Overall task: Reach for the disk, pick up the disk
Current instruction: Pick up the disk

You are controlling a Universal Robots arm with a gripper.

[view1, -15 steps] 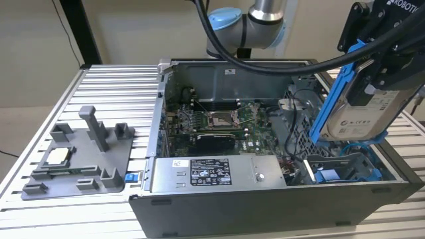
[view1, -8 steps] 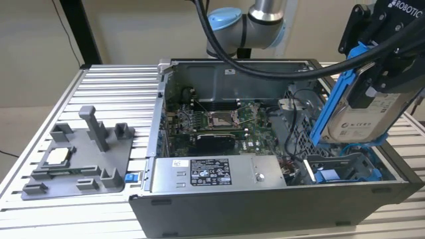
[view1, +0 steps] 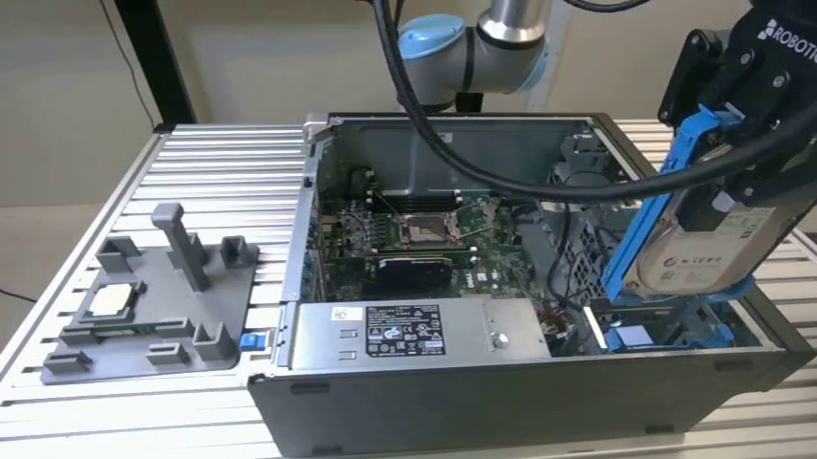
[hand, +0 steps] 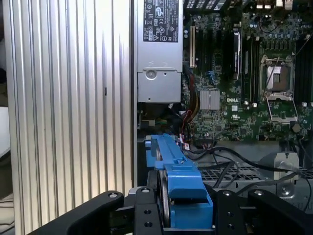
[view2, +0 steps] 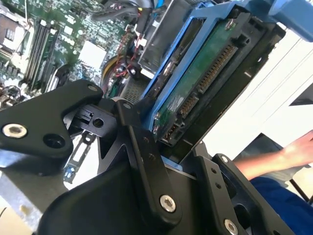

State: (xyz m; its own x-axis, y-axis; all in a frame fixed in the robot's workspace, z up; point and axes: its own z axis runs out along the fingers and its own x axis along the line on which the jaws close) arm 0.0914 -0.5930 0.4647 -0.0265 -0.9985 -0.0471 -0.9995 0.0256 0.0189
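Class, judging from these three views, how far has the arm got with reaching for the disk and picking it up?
The reach looks done: the end effector is shut on the disk. The pick-up looks largely done too: in the exterior view the disk hangs tilted above the open computer case, its lower end near the blue bay. Whether it has fully cleared the bay cannot be told.

Lab: opened computer case (view1: 537,382), slatted aluminium bench (view1: 217,182).

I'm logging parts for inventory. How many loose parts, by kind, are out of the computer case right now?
Hard drives: 1, the disk in its blue carrier, held tilted above the case by the hand.
Processor chips: 1, the processor chip on the grey fixture.
Memory modules: 1, the memory module in the grey fixture.
Total: 3
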